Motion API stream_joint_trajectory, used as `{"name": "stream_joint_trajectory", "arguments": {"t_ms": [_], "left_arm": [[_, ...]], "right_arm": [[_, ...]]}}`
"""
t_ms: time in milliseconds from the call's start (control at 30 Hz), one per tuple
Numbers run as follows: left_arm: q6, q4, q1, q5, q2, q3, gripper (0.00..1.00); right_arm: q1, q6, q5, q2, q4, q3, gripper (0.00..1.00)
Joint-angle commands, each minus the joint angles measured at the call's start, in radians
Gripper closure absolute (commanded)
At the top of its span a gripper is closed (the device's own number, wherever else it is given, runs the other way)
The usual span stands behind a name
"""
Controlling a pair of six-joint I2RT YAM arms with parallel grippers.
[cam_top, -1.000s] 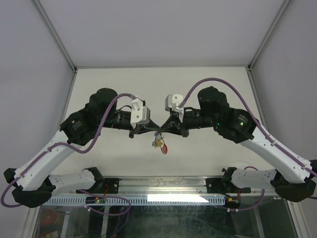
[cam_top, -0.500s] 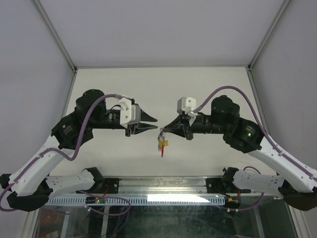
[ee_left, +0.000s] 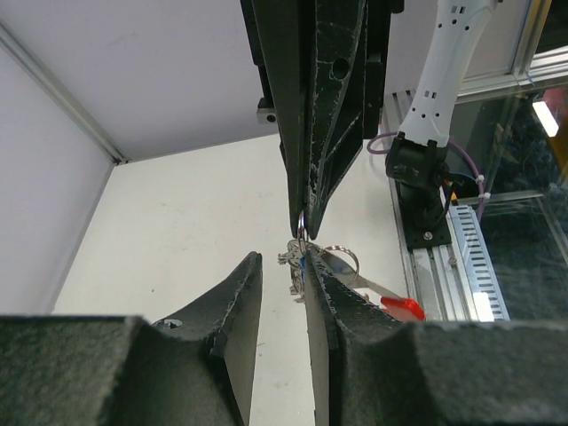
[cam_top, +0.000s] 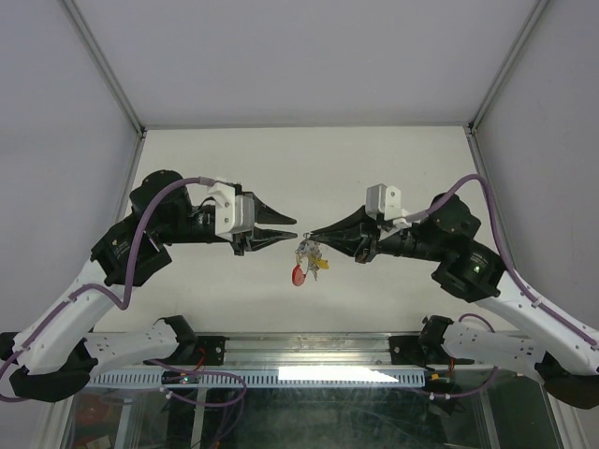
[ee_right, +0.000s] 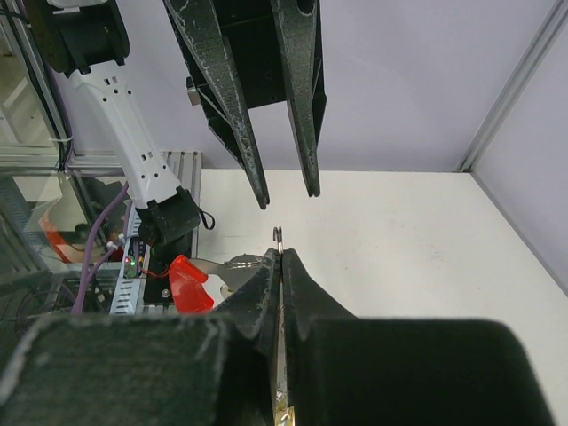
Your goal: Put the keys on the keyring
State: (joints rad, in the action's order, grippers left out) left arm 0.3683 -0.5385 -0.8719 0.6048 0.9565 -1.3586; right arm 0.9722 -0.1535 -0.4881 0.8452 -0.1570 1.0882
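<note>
Robotics lab test cell: grey panels (cam_top: 309, 56) in aluminium framing (cam_top: 103, 64) are enclosing a white tabletop (cam_top: 309, 159), with a cabled left arm (cam_top: 70, 309) and right arm (cam_top: 543, 313) sitting bolted along its near edge.

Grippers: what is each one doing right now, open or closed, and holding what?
Left gripper: open, holding nothing.
Right gripper: closed on the keyring, keys hanging below it.

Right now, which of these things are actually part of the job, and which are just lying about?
Part of the job:
- keys, hanging in a bunch
- keyring, pinched in the shut right gripper
- left gripper, open, close by

Just there:
- white table
- metal rail at its near edge
</note>
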Motion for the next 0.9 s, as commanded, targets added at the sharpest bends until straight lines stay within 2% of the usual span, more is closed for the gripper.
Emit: {"name": "stream_joint_trajectory", "arguments": {"t_ms": [0, 867], "left_arm": [[-0.024, 0.069, -0.007, 0.026, -0.001, 0.013, 0.75], [-0.065, 0.159, -0.008, 0.074, 0.009, 0.05, 0.74]], "right_arm": [[0.003, 0.046, -0.013, -0.037, 0.219, -0.033, 1.0], [0.004, 0.114, -0.001, -0.063, 0.467, -0.141, 1.0]]}}
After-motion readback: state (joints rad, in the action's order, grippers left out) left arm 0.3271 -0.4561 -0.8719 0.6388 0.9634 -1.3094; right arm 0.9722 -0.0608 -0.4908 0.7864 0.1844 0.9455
